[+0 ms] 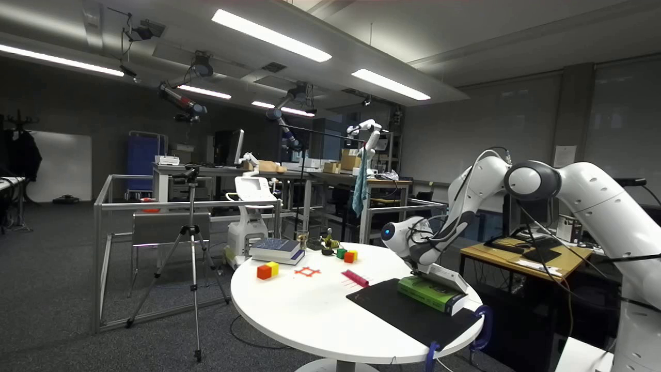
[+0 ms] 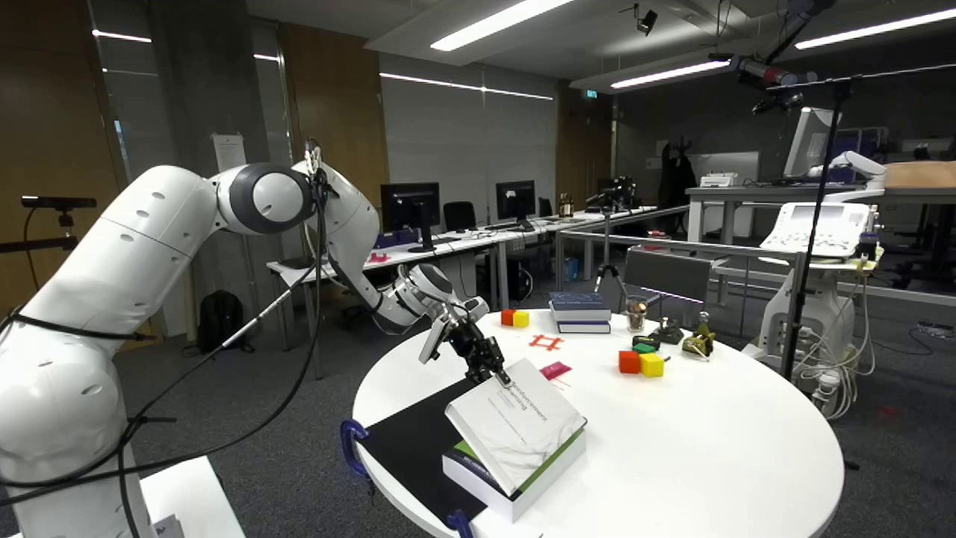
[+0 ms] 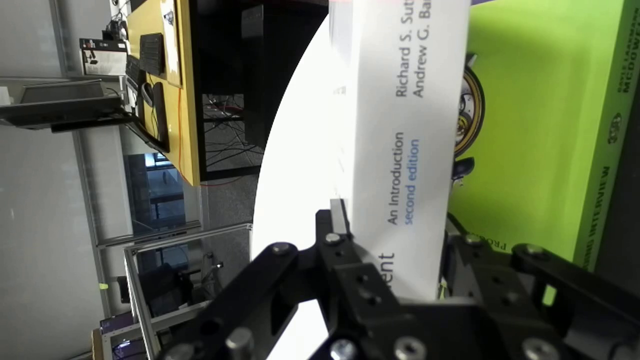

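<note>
- Tool: the gripper [image 3: 394, 212] pinches the white book [image 2: 519, 433] at its spine edge, nearer one end than the middle. In the wrist view, one finger [image 3: 338, 217] lies along the front cover, the other along the side facing the green book [image 1: 426, 294].
- White book: directly over the green book, tilted, spine edge raised. In an exterior view its opposite edge appears to rest on the green book; the exact contact line is hidden.
- Reason for grip (judged): thickness is the narrow dimension, so the jaws can span it, with flat covers to press on.
- Reason for tilt (judged): the slope leaves a wedge above the green book, room for the lower finger. The low edge probably passes some weight down, easing the off-centre hold.
- Green book: landmark. Lies flat, its spine on the same side as the raised spine above.
- Black mat [image 1: 387, 310]: beneath the green book, spreading past it on the round table [image 2: 672, 448].
- Blue clamps [image 1: 488, 326]: at the table edge, near the green book; they likely pin the mat against sliding.
- Magenta piece [image 1: 356, 279], red and yellow cubes [image 2: 631, 363], dark-blue books [image 1: 276, 249]: all apart from the green book, the last farthest off. Spacing plausibly gives the wrist working room.
</note>
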{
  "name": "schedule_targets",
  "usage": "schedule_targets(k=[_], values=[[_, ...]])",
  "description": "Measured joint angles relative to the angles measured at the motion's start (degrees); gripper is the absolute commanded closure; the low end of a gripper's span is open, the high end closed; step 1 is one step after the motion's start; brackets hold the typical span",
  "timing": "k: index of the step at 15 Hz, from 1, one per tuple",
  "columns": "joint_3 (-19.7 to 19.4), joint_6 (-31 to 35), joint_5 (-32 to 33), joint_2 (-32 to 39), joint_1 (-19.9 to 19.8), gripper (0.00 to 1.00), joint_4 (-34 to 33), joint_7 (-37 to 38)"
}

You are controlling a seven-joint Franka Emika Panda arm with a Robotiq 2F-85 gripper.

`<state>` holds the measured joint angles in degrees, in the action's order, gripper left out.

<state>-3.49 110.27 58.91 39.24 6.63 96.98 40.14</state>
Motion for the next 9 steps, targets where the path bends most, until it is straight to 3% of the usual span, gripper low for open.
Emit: schedule_targets(k=[1,3,5,9], values=[[0.0,0.0,0.01,0.01,0.02,0.84,0.0,0.0],[0.0,0.0,0.03,0.06,0.06,0.33,0.0,0.0],[0.0,-0.01,0.04,0.16,0.13,0.29,-0.03,0.0],[0.08,-0.02,0.05,0.43,0.53,0.0,-0.09,0.0]])
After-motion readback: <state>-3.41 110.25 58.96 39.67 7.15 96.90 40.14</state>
